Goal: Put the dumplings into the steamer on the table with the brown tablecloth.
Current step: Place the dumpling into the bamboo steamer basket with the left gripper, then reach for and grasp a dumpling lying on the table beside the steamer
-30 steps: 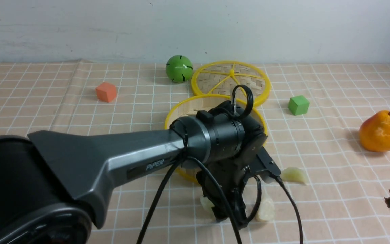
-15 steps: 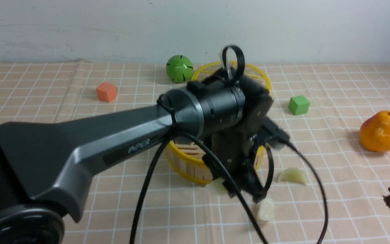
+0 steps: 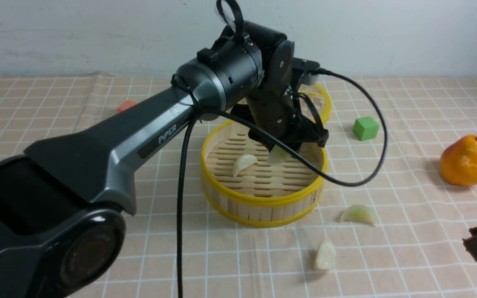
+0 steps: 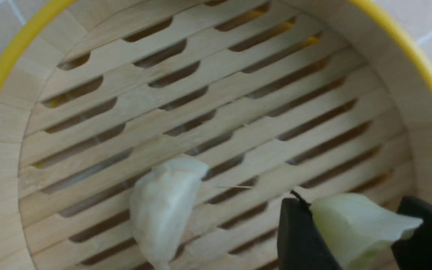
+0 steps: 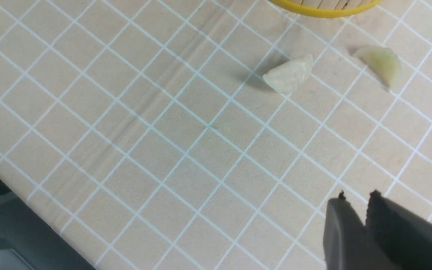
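Note:
The steamer [image 3: 263,198] stands mid-table on the brown tablecloth [image 3: 408,248]. My left gripper [image 3: 279,154] hangs over its inside, shut on a pale green dumpling [image 4: 354,225] held well above the slatted floor [image 4: 216,97]. A cream-white dumpling [image 3: 243,162] lies on the floor inside and also shows in the left wrist view [image 4: 163,206]. Another green dumpling [image 3: 358,215] and a cream-white dumpling [image 3: 325,254] lie on the cloth in front of the steamer; both show in the right wrist view, the green one [image 5: 381,63] and the white one [image 5: 289,75]. My right gripper [image 5: 354,198] is slightly open and empty, low at the right edge.
The flat woven disc with yellow spokes [image 3: 319,101] lies behind the steamer, mostly hidden by my left arm. A green cube [image 3: 364,128] and a pear [image 3: 464,160] sit to the right. An orange cube [image 3: 126,105] peeks out at the back left.
My left gripper has risen from the cloth in front of the steamer with the green dumpling and moved back over the steamer's inside. The right arm has barely moved.

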You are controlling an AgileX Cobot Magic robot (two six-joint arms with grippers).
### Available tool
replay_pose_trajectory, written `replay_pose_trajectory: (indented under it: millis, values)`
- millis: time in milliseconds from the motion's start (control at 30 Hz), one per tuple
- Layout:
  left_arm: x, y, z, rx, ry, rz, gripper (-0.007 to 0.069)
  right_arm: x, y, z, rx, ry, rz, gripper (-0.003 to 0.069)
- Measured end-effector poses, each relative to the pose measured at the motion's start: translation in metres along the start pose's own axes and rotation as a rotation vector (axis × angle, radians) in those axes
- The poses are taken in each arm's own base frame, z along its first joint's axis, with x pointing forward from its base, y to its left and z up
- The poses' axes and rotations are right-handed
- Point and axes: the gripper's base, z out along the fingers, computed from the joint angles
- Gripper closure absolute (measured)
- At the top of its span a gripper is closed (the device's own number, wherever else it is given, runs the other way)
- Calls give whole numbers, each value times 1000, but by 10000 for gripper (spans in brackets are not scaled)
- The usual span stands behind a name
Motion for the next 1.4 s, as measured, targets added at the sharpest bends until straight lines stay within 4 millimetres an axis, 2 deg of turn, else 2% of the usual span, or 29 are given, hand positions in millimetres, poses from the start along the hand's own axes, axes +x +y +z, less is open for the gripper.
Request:
replay_pose_trajectory:
  millis: [100, 267, 367, 400, 500, 533, 567, 633, 667, 700, 733, 767, 800, 833, 867, 933, 1033, 1067, 1100, 1200, 1233, 1267, 1300, 1333, 1400]
  values:
    - [4, 5, 17, -19, 17, -3, 312, 0, 1, 0, -14, -2, 7, 554]
    - [8, 7, 35, -32, 29, 3, 310, 0, 1, 0, -16, -2, 7, 554]
    - [8, 7, 37, -30, 22, 3, 268, 0, 1, 0, -16, -2, 7, 554]
    - [7, 7, 36, -30, 17, 3, 230, 0, 1, 0, -16, -2, 8, 554]
    - [5, 7, 29, -30, 12, 2, 174, 0, 1, 0, -11, -1, 26, 552]
    - [3, 7, 17, -31, 13, 1, 148, 0, 0, 0, 5, 1, 55, 552]
    - [2, 7, 11, -31, 11, 0, 144, 0, -1, 0, 15, 0, 65, 552]
    - [-3, 6, -13, -31, -6, 0, 148, 0, -5, 1, 49, 4, 97, 550]
    - [-8, 6, -37, -33, -37, 2, 165, -1, -7, 3, 75, 6, 117, 550]
    - [-10, 7, -49, -37, -49, 4, 182, -2, -9, 4, 87, 5, 134, 550]
    - [-13, 7, -70, -41, -78, 6, 204, -3, -10, 7, 95, 9, 147, 550]
    - [-16, 8, -96, -46, -109, 8, 244, -5, -12, 11, 101, 20, 157, 550]
    - [-16, 8, -105, -49, -119, 8, 259, -6, -12, 12, 103, 23, 158, 550]
    - [-16, 10, -140, -63, -152, 11, 318, -11, -14, 23, 105, 43, 170, 550]
    - [-16, 11, -144, -65, -156, 12, 336, -11, -14, 25, 104, 48, 172, 550]
    - [-11, 14, -192, -84, -194, 31, 448, -19, -18, 46, 103, 86, 186, 546]
    - [-4, 17, -247, -91, -279, 48, 579, -29, -24, 83, 93, 148, 204, 536]
    - [-3, 17, -250, -91, -284, 47, 594, -30, -24, 86, 92, 147, 206, 533]
    - [2, 18, -266, -90, -310, 48, 635, -33, -26, 104, 83, 178, 218, 519]
    - [20, 22, -302, -87, -350, 47, 638, -36, -30, 143, 66, 230, 244, 441]
    - [22, 22, -302, -88, -345, 47, 638, -36, -30, 148, 62, 240, 248, 427]
    - [34, 24, -317, -86, -354, 43, 638, -36, -31, 167, 51, 257, 268, 363]
    - [42, 25, -321, -87, -344, 40, 638, -36, -32, 178, 43, 264, 284, 317]
    - [42, 25, -321, -87, -344, 40, 638, -36, -32, 180, 41, 266, 288, 307]
    - [62, 28, -329, -85, -322, 33, 638, -37, -33, 206, 27, 273, 339, 183]
